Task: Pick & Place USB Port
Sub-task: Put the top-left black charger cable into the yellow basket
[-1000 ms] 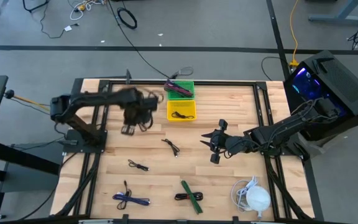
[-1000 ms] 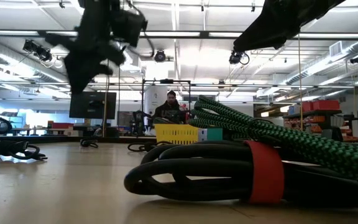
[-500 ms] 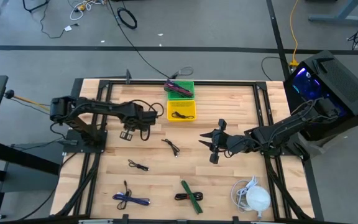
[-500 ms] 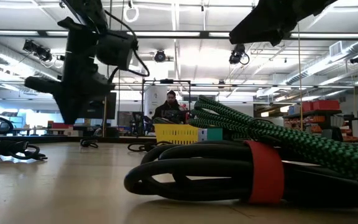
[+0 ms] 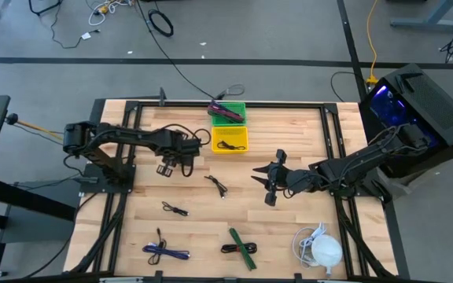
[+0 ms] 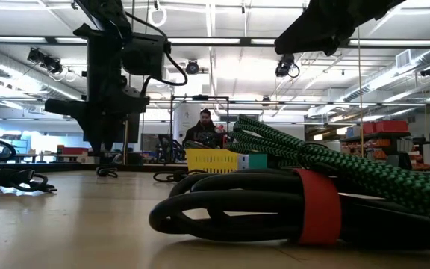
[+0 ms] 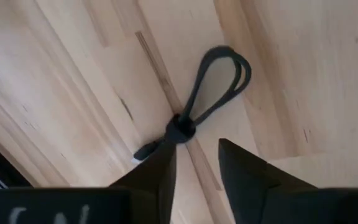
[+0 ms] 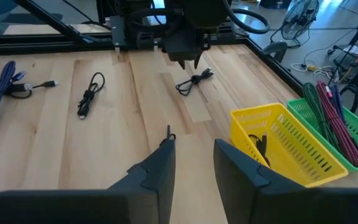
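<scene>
Table point(image 5: 289, 134): wooden top, scattered cable bundles.

Yellow basket point(image 5: 230, 140): landmark, at the table's far edge; holds one dark cable already. Green basket point(image 5: 228, 112) touches it on the far side.

Left pincer point(image 5: 166, 167): hovers above the table, to the left of the yellow basket and slightly nearer the camera side. Fingers point(image 7: 244, 171) parted by a narrow gap, nothing between them.

Right pincer point(image 5: 267, 180): waits right of and nearer than the yellow basket, fingers apart, empty.

USB cable point(image 7: 197, 99): small black tied bundle, lying flat on the table nearer than the yellow basket, just ahead of the left pincer's fingertips. Long axis runs diagonally, loop end away from the pincer, knot and plug end close to the tips.

Judgement: left arm nearer; the knot sits roughly in line with the finger gap, so a short descent looks sufficient.
</scene>
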